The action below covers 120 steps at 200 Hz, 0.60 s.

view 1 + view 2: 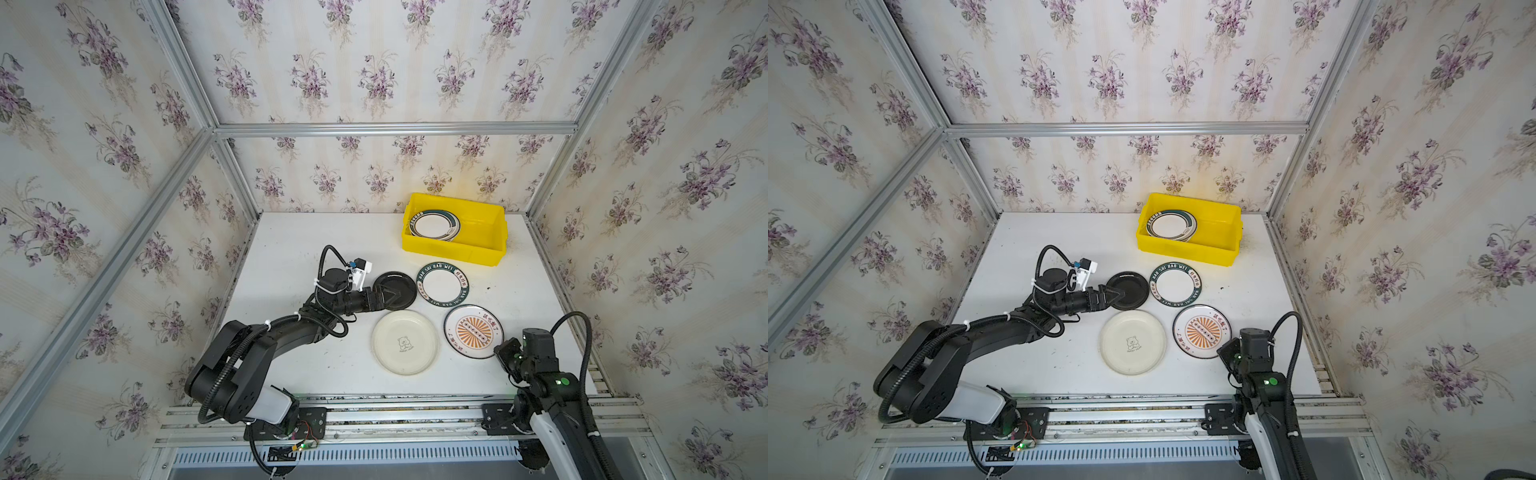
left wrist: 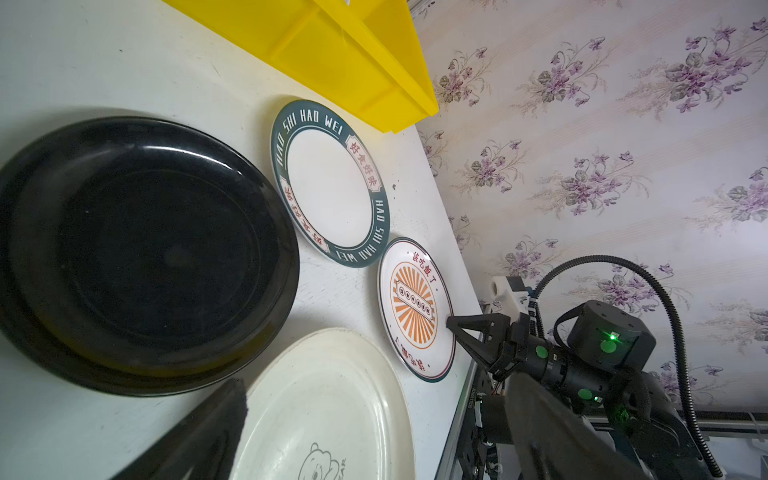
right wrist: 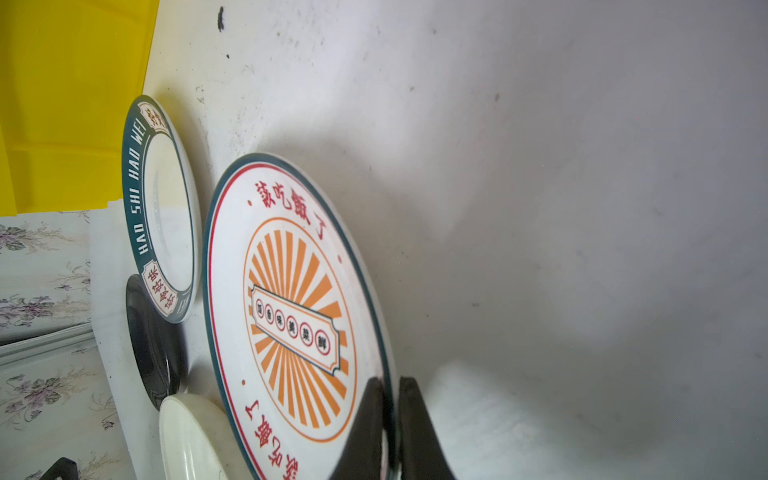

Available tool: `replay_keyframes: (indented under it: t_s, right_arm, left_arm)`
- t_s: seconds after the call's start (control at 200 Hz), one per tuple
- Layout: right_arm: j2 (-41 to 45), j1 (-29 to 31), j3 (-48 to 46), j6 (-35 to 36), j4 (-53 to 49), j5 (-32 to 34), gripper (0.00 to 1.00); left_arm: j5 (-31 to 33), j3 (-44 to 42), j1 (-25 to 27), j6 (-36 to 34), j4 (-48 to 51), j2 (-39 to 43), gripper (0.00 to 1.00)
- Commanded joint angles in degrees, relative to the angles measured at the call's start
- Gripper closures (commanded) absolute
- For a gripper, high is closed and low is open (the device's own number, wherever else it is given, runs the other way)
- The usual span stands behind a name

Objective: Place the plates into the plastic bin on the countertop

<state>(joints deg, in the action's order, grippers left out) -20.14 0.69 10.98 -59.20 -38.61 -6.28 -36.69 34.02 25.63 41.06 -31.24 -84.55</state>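
M: Floral wallpaper (image 1: 374, 62), aluminium rails (image 1: 395, 129), scuffed white tabletop (image 1: 291, 249). What's in the container?

K: The yellow plastic bin (image 1: 453, 249) sits far right on the tabletop, close to the back wall. It holds a small stack of white plates with dark rims (image 1: 434, 225), lying flat in the bin's left half in both top views. Can't count the stack.

M: And outside it?

K: Four plates lie on the tabletop in a two-by-two cluster in front of the bin. Far row: black plate (image 1: 395, 291), with the HAO SHI HAO WEI plate (image 1: 442, 284) just beside it, near the bin's front wall but apart from it. Near row: cream bear plate (image 1: 405, 343), then sunburst plate (image 1: 471, 330) to its right.

M: State of the left tool (image 1: 392, 296)?

K: Spread wide and rolled on its side, over the black plate's left edge. Can't tell whether it touches the plate.

M: And the right tool (image 3: 392, 432)?

K: Pressed together, pinching the sunburst plate's rim at its near-right edge. The right wrist view shows its fingers (image 3: 365, 432) one on the plate's face and one behind the rim. Can't tell if the plate is off the tabletop.
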Motion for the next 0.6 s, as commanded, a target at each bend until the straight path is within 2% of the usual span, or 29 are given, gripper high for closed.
replay_keyframes:
  t_s: [0.0, 0.595]
  right_arm:
    - [0.52, 0.01, 0.88, 0.48, -6.03, 3.34, 1.0]
    - [1.33, -0.04, 4.0, 1.46, -6.67, 5.38, 1.0]
  left_arm:
    - [-0.38, 0.26, -0.05, 0.06, -1.1, -0.13, 0.0]
    - [-0.59, 0.34, -0.05, 0.26, -1.23, -0.44, 0.0]
